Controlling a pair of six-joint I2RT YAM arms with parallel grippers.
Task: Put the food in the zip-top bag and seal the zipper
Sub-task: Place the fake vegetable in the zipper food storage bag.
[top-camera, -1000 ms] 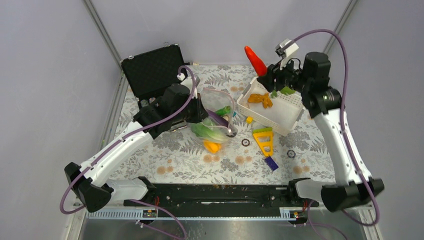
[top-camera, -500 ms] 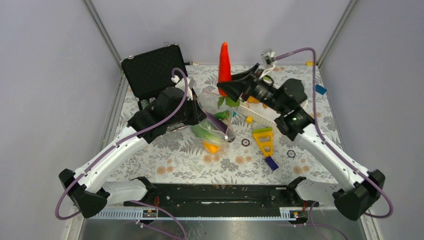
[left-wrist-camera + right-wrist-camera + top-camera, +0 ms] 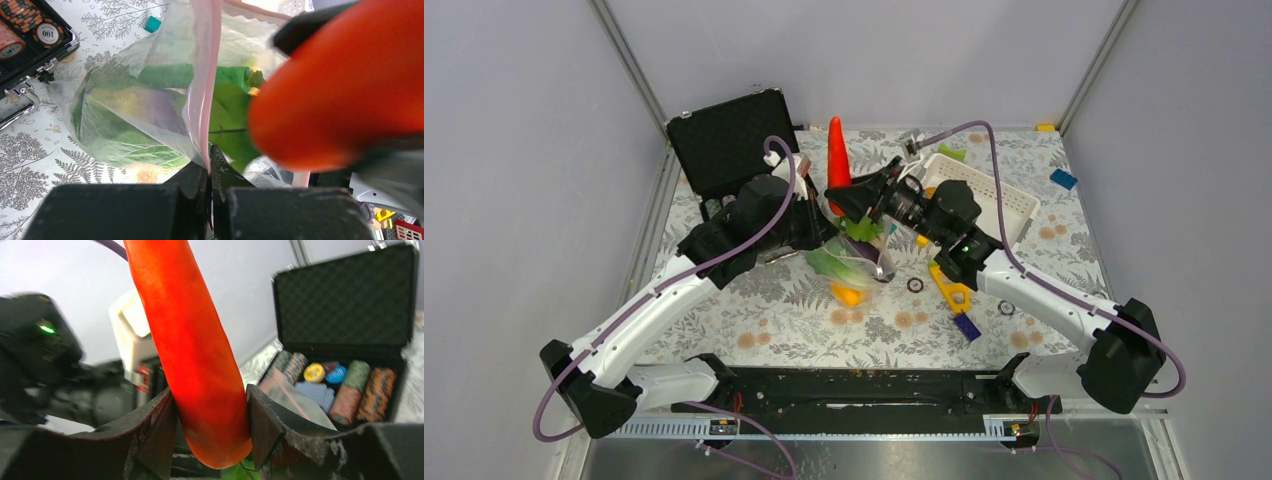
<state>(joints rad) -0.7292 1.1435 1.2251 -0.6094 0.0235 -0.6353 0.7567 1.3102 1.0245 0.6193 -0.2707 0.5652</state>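
Note:
My right gripper (image 3: 839,200) is shut on the red chili (image 3: 836,152), which stands tip-up over the mouth of the zip-top bag (image 3: 856,262); the chili fills the right wrist view (image 3: 192,340) and is a blurred orange mass in the left wrist view (image 3: 340,85). My left gripper (image 3: 816,228) is shut on the bag's pink zipper strip (image 3: 204,90) and holds that edge up. Green lettuce (image 3: 225,115), a purple vegetable (image 3: 145,107) and a yellow-orange pepper (image 3: 848,294) lie inside the bag.
An open black case of poker chips (image 3: 729,140) stands at the back left. A white lattice basket (image 3: 994,200) is at the right, a green piece (image 3: 951,152) behind it. A yellow block frame (image 3: 952,290), a blue block (image 3: 967,327) and dark rings (image 3: 915,285) lie on the patterned cloth.
My right arm has swung left from the basket with the chili, from above the basket to over the bag's mouth. My left gripper has stayed on the bag edge.

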